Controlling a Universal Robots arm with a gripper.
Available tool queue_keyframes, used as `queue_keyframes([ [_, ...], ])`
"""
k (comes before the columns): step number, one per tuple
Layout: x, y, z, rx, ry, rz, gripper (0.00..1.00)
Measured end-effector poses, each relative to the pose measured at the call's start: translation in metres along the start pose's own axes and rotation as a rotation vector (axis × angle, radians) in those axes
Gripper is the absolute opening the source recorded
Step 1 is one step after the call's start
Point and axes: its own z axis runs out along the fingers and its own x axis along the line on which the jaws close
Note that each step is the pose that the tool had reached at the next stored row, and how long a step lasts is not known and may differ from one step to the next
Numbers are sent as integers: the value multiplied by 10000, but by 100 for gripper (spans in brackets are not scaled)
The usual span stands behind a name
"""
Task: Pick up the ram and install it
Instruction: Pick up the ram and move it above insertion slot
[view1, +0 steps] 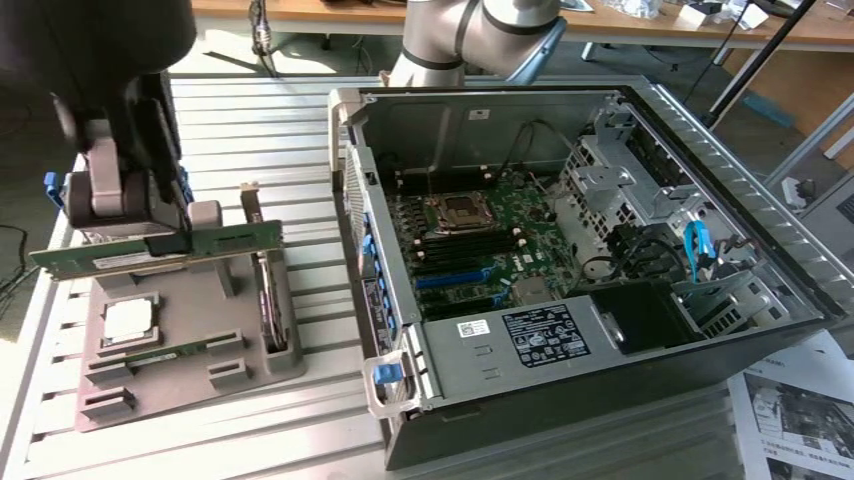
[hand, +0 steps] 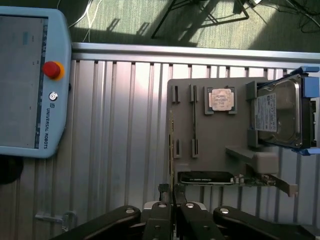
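My gripper (view1: 176, 245) is shut on the ram (view1: 240, 238), a long green stick held level above the grey parts tray (view1: 187, 300) at the exterior view's left. In the wrist view the ram (hand: 171, 145) shows edge-on as a thin line running out from between the closed black fingers (hand: 161, 220), beside the tray (hand: 225, 137). A second green stick (view1: 167, 352) lies in a tray slot. The open computer case (view1: 534, 110) lies to the exterior view's right, its motherboard (view1: 467, 235) facing up, well apart from the gripper.
On the tray are a silver processor chip (hand: 221, 98), a hard drive (hand: 277, 117) and a dark expansion card (hand: 207, 177) standing on edge. A teach pendant (hand: 30, 80) lies on the slatted metal table (hand: 120, 125). Papers (view1: 801, 410) sit beside the case.
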Motion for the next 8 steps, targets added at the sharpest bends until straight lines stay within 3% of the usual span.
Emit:
queue_keyframes([
  [8, 19, -350, -13, -22, 8, -1, 13],
])
